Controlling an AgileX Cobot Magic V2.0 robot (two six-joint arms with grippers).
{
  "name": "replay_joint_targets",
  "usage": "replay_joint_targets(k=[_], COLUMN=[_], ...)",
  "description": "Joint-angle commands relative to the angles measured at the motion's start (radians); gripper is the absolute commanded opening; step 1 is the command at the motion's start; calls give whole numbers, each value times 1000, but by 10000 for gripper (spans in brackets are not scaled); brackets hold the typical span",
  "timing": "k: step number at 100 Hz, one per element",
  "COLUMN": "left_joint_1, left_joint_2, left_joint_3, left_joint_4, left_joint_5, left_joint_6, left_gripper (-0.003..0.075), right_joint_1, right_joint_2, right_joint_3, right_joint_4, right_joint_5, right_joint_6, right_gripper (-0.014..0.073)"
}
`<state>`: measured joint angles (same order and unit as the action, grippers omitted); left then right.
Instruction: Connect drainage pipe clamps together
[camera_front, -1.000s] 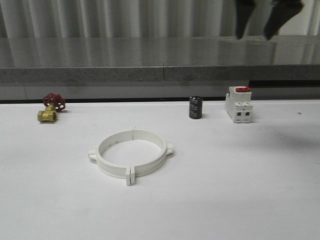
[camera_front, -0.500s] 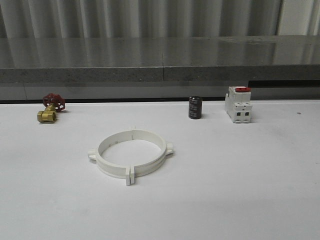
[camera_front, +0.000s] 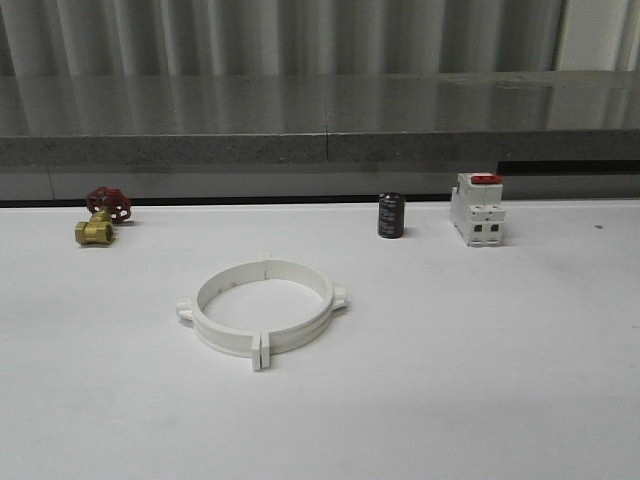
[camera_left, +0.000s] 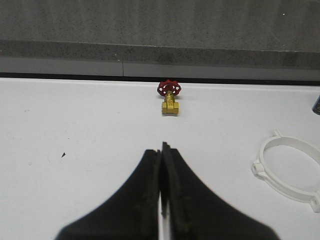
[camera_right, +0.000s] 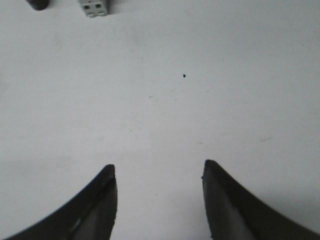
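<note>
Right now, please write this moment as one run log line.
left tool shut, empty | right tool open, empty | drainage pipe clamps joined as ring on table

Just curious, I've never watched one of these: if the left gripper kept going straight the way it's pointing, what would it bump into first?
Probably the brass valve with the red handwheel, almost straight ahead of the shut left gripper; depth is hard to judge.

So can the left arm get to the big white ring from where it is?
Probably yes. In the left wrist view the left gripper is shut over bare table, and the drainage pipe clamps lie off to one side with nothing between. It would need to open first.
</note>
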<state>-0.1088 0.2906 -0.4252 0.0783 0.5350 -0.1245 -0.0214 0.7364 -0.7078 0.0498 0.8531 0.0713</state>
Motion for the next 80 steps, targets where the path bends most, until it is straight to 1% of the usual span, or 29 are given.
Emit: replay_joint_targets(k=[1,19,26,31,38,57,59,63,80], left_joint_1=[-7,-7,-7,-7,-7,-7,-7,-7,-7], left_joint_2=[7,7,7,7,7,7,7,7,7], left_joint_3=[-25,-25,-25,-25,-25,-25,-25,-25,-25], left_joint_4=[-7,-7,-7,-7,-7,-7,-7,-7,-7], left_joint_5=[-77,-77,-77,-77,-77,-77,-77,-77,-77], left_joint_6=[0,0,0,0,0,0,0,0,0], left_gripper=[-21,-21,-21,-21,-21,-21,-21,-21,-21], right_joint_1=[16,17,17,17,17,17,17,17,17], right_joint_2=[-93,-248,-288,-309,-318,-318,-318,-318,-318], right_joint_3=[25,81,89,91,92,92,92,92,92], right_joint_4=[7,5,3,2,-2,-3,-3,-3,-3], right_joint_5=[-26,20,28,28,28,17,16,15,18], right_joint_6=[-25,-25,-25,-25,-25,-25,-25,-25,-25], right_gripper=[402,402,377,334,246,-56,-76,-62,-68])
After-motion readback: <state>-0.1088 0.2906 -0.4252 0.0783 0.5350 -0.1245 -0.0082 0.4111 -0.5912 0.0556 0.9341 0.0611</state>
